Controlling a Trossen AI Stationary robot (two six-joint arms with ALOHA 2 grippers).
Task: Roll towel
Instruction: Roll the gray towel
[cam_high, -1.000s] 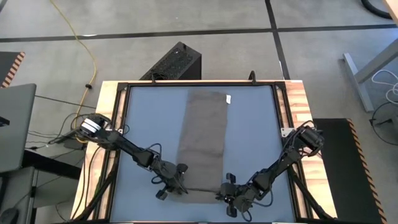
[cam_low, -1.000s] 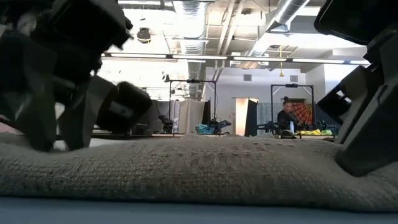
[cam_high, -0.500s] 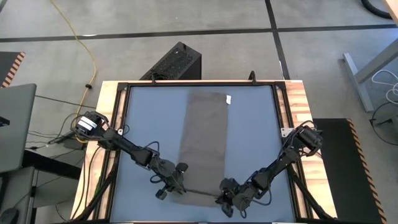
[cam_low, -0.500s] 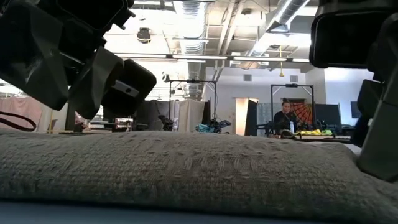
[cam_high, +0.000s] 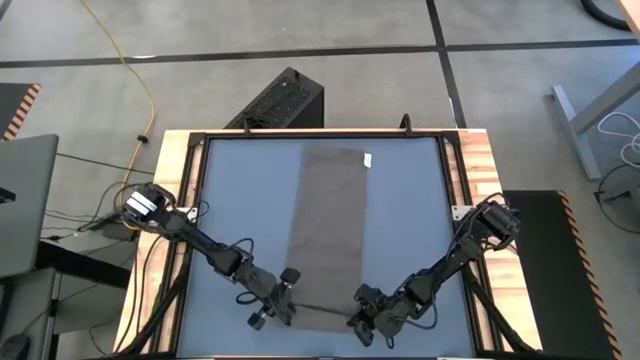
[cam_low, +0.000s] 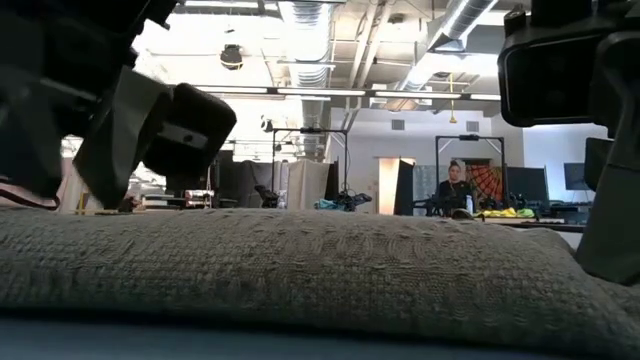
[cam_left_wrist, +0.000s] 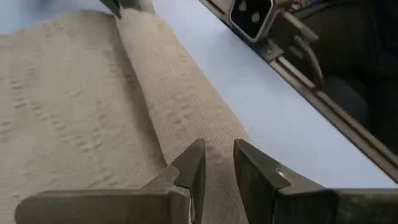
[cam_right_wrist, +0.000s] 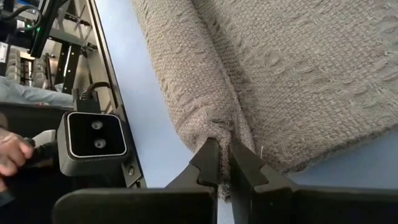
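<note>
Since a second ago the left gripper (cam_high: 283, 303) has slid down and inward along the near left corner of the towel (cam_high: 327, 225), and the right gripper (cam_high: 357, 322) has stayed in place at the near hem; the cloth has kept its place.

That taupe towel lies as a long strip down the middle of the blue bench (cam_high: 410, 210), its small white tag (cam_high: 367, 159) at the far right corner. Its near end is turned over into a low fold, which fills the low view as a nubby ridge (cam_low: 300, 270) from side to side.

In the right wrist view the right gripper (cam_right_wrist: 224, 163) has its jaws pinched almost together on the rolled edge of the towel (cam_right_wrist: 267, 74), cloth bunching between the tips. In the left wrist view the left gripper (cam_left_wrist: 217, 163) sits over the folded edge (cam_left_wrist: 155, 87) with its jaws narrow, a slim gap between them; whether they hold any cloth I cannot tell.

A camera module (cam_right_wrist: 95, 134) sits at the bench's near rim. A person (cam_low: 455, 190) shows far off in the room behind.
</note>
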